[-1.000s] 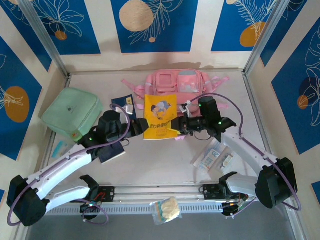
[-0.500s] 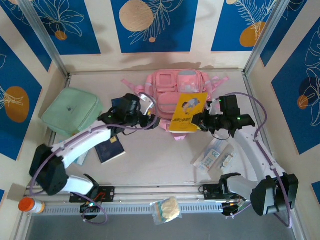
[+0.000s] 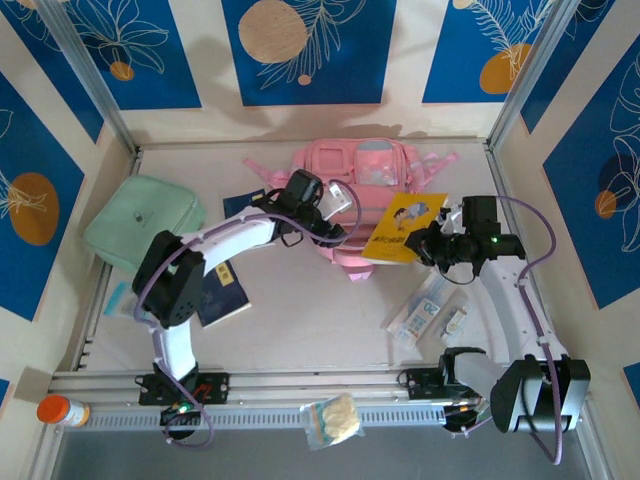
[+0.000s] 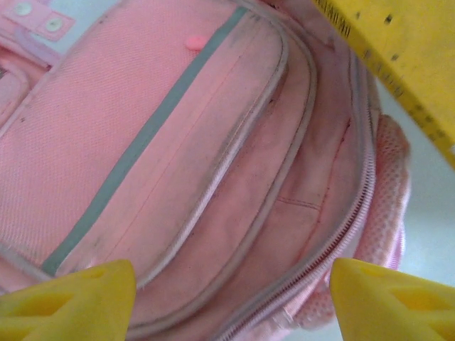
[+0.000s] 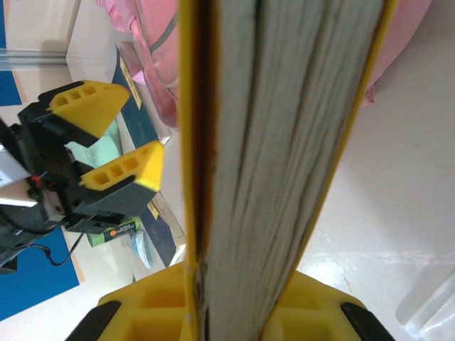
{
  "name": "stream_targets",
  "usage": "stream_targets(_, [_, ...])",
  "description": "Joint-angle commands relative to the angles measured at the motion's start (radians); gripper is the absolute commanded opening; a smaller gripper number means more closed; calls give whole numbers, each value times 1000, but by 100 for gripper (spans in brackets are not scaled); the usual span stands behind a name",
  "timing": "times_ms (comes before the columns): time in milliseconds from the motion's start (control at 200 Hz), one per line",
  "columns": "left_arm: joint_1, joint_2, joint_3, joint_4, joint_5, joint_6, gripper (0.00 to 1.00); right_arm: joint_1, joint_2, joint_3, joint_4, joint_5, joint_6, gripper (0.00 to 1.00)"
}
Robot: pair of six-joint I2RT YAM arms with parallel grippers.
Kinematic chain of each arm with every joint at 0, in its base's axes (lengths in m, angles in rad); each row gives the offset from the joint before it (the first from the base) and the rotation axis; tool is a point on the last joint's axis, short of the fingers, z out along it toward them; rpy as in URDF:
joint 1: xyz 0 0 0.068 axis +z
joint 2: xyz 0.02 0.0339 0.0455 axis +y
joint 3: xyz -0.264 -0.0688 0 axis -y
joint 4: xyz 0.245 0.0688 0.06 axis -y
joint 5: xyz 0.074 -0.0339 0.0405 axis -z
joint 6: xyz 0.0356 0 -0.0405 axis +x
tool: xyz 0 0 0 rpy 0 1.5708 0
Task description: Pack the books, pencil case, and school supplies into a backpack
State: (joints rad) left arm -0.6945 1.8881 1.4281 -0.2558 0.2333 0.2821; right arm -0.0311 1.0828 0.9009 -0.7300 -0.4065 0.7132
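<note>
The pink backpack [image 3: 365, 170] lies at the back of the table. My left gripper [image 3: 338, 222] [image 4: 231, 305] hangs open over its unzipped mouth [image 4: 313, 199], nothing between the fingers. My right gripper [image 3: 432, 245] [image 5: 263, 316] is shut on the yellow book [image 3: 403, 228] [image 5: 277, 128], held tilted just right of the backpack. Two navy books [image 3: 225, 295] [image 3: 240, 205] lie on the left. The mint-green pencil case [image 3: 145, 222] sits at the far left. White school supplies [image 3: 425, 312] lie under the right arm.
A clear bag of pale pieces [image 3: 335, 418] and an orange-capped bottle [image 3: 60, 410] rest on the front rail. Metal frame posts and patterned walls close in the table. Bare tabletop [image 3: 320, 320] lies between the arms.
My left gripper has moved a short way right to the backpack's mouth and opened wider. My right gripper has carried the yellow book to the right and tilted it.
</note>
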Motion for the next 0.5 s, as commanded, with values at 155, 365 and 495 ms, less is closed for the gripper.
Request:
stream_targets(155, [-32,208,228,-128,-44,158,72,-30,-15,-2,33,-61,-12,0])
stream_targets(365, [-31,357,389,-178,-115,154,58,-36,-21,-10,35,-82,-8,0])
stream_targets(495, [-26,379,421,-172,-124,132,36,-42,-26,-19,37,-89,-9,0])
